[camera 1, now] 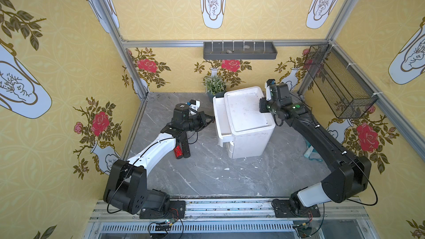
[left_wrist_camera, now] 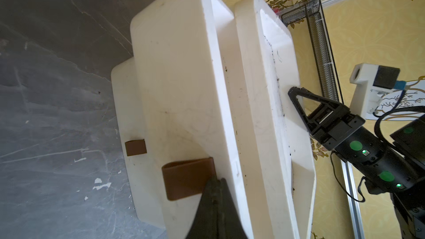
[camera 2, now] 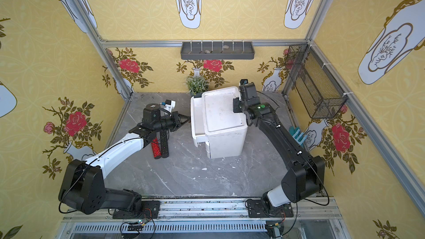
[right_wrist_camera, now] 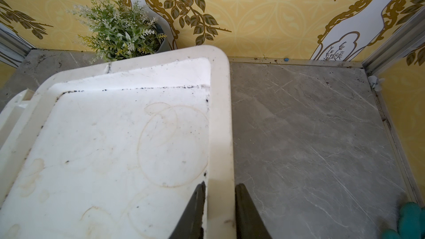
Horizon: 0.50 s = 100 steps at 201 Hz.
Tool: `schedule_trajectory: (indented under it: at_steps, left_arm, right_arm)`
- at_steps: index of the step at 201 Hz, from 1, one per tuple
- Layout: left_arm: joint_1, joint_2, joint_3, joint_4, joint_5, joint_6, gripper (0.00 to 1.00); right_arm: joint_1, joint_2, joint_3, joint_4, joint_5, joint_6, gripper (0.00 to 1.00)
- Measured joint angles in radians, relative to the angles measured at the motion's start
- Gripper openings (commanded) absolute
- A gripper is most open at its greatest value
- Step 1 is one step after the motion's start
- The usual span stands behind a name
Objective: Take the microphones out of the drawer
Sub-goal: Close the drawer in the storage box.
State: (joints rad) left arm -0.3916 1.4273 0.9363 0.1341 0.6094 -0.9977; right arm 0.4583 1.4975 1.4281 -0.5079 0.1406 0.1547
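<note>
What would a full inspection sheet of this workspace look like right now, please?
Surface: grey marble tabletop, white flecks.
Job's things: white drawer unit, top drawer partly open; microphone not seen.
Clutter: red glittery cylinder, black cylinder, plant, teal glove.
Grippers: left gripper shut at brown handle; right gripper clamped on unit's rim.
Cables: black cables loop off arms.
Surroundings: floral walls, wall tray, wire basket.

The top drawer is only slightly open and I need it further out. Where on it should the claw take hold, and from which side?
Take the brown handle on the front of the top drawer, coming from that side, where the left claw is. It is the only piece standing proud of the flat white panel, so a pinch there should pull it straight out.
</note>
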Motion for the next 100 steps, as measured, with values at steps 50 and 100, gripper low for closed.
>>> schedule_trajectory:
  at_steps: [50, 100]
  left_arm:
    - [-0.039, 0.069, 0.046, 0.041, 0.01, -0.024, 0.0]
    - [-0.087, 0.124, 0.087, 0.072, 0.026, -0.036, 0.0]
  right_arm:
    - [0.0, -0.008, -0.014, 0.019, 0.0, 0.002, 0.26]
    - [0.0, -0.007, -0.019, 0.027, 0.0, 0.002, 0.26]
